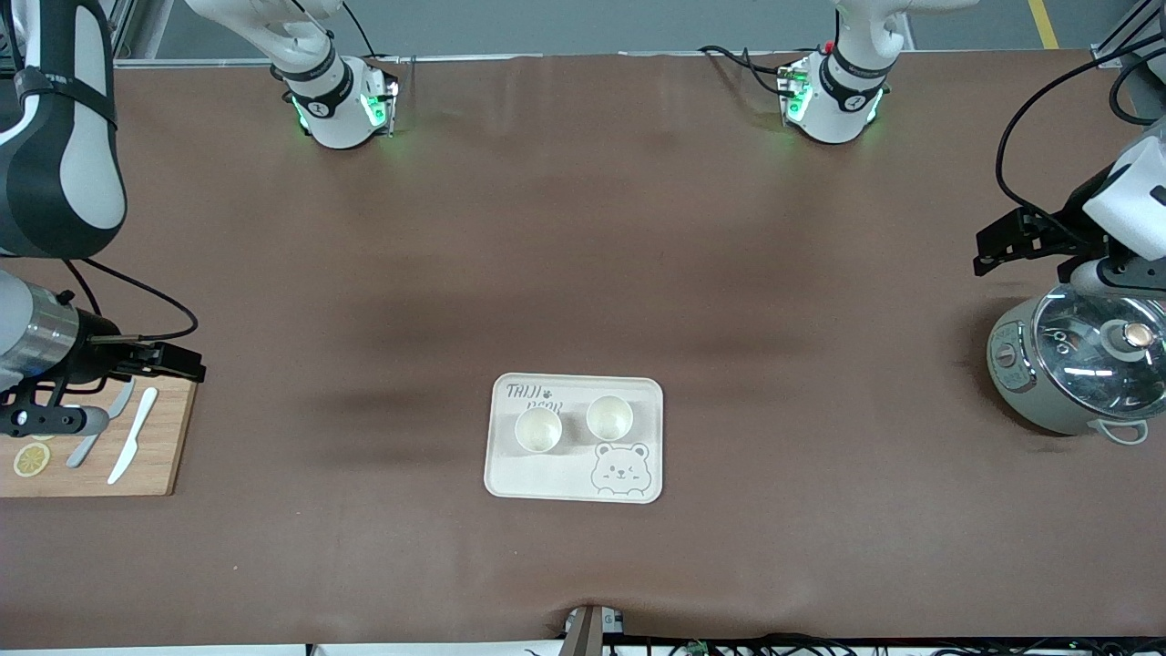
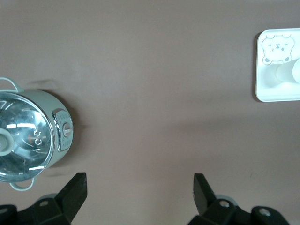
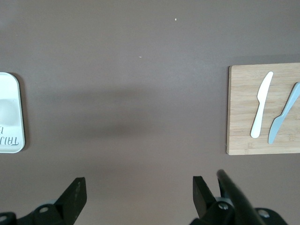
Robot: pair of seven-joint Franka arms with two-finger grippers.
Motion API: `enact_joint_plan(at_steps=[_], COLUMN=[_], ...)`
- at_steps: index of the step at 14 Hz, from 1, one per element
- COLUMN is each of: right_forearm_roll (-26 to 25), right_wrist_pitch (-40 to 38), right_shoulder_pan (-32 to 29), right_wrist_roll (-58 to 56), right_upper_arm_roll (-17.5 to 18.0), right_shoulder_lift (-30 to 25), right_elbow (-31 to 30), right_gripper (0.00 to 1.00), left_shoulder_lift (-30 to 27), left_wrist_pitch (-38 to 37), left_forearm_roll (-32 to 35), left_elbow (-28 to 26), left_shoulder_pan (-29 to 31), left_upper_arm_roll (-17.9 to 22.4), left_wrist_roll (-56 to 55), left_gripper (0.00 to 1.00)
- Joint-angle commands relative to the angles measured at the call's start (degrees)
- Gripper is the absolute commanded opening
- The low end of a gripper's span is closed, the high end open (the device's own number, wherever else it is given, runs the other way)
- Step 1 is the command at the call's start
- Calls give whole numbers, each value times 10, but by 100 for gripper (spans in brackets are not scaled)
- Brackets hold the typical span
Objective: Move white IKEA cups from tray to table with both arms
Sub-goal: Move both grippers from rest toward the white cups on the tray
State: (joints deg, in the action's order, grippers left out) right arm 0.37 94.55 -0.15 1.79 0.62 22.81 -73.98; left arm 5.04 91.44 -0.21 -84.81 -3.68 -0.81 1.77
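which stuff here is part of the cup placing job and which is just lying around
Job: two white cups standing on the bear tray; left gripper, open, above bare table beside the cooker; right gripper, open, near the cutting board.

Lying about: rice cooker, cutting board, white knife, grey knife, lemon slice.

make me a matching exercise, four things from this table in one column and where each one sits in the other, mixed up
Things:
1. white IKEA cups
2. white knife
3. pot with glass lid
4. left gripper

Places:
A. on the wooden cutting board
B. at the left arm's end of the table
C. on the bear-printed tray
D. open, above the brown table beside the pot

Pairs: 1-C, 2-A, 3-B, 4-D
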Motion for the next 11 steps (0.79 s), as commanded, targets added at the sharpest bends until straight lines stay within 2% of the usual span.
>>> enact_joint_plan(at_steps=[1,3,5,8,11], right_forearm_roll=[5,7,7,20,35], right_wrist_pitch=[-2,-1,0,5,40], right_shoulder_pan=[1,5,23,54,106], right_wrist_roll=[5,15,44,105,187], right_upper_arm_roll=[4,6,6,6,5], right_shoulder_lift=[-4,-4,-3,-2,0], right_elbow=[3,3,2,2,1], right_gripper=[100,100,100,100,100], left_shoulder_lift=[30,42,45,78,124], left_wrist_pitch=[22,24,25,94,122], left_forearm_roll=[84,88,39,36,30], left_elbow=[23,23,20,20,37], left_shoulder_pan=[-29,-51,-52,-88,-121], left_upper_arm_roll=[-18,-26,-27,-34,-40], left_wrist_roll=[-6,-22,-63,-160,-195], left_gripper=[100,100,100,100,100])
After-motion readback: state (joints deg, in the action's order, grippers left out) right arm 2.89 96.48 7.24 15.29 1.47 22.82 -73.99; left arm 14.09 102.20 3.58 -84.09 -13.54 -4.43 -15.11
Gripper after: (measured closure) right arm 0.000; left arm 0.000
